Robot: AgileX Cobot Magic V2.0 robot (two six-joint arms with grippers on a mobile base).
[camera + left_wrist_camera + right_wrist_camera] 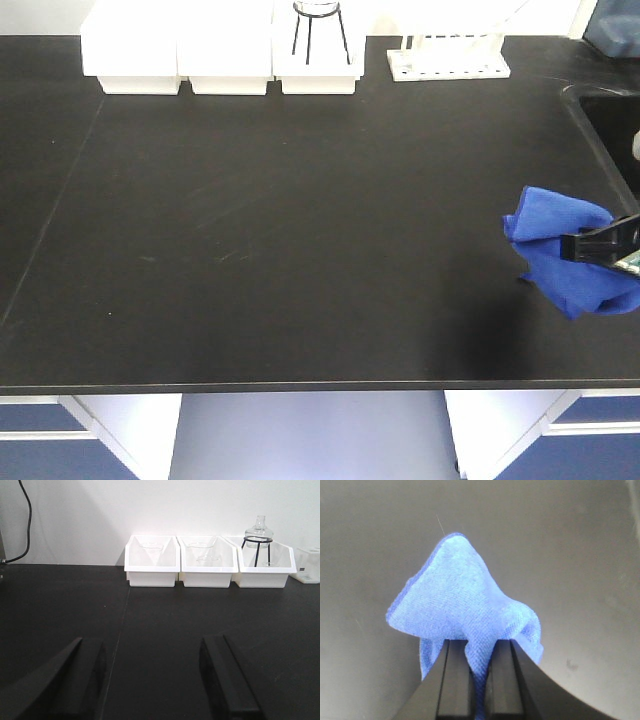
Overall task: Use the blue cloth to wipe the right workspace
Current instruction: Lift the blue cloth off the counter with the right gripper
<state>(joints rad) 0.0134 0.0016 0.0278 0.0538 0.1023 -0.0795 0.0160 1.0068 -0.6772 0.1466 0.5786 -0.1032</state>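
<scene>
The blue cloth (558, 250) hangs bunched well above a black benchtop (300, 230) at the far right of the front view. My right gripper (572, 246) is shut on it, coming in from the right edge. In the right wrist view the blue cloth (465, 600) bulges out ahead of the right gripper (481, 645), with a fold pinched between the two fingers. My left gripper (147, 640) is open and holds nothing, well above the black top. This bench carries white bins and a sink, and its right side is in view.
Three white bins (228, 50) line the back edge, one holding a glass flask on a wire stand (320, 30). A white tube rack (448, 62) stands to their right. A sink basin (610, 120) opens at the right. The bench's front edge (300, 386) runs across the bottom.
</scene>
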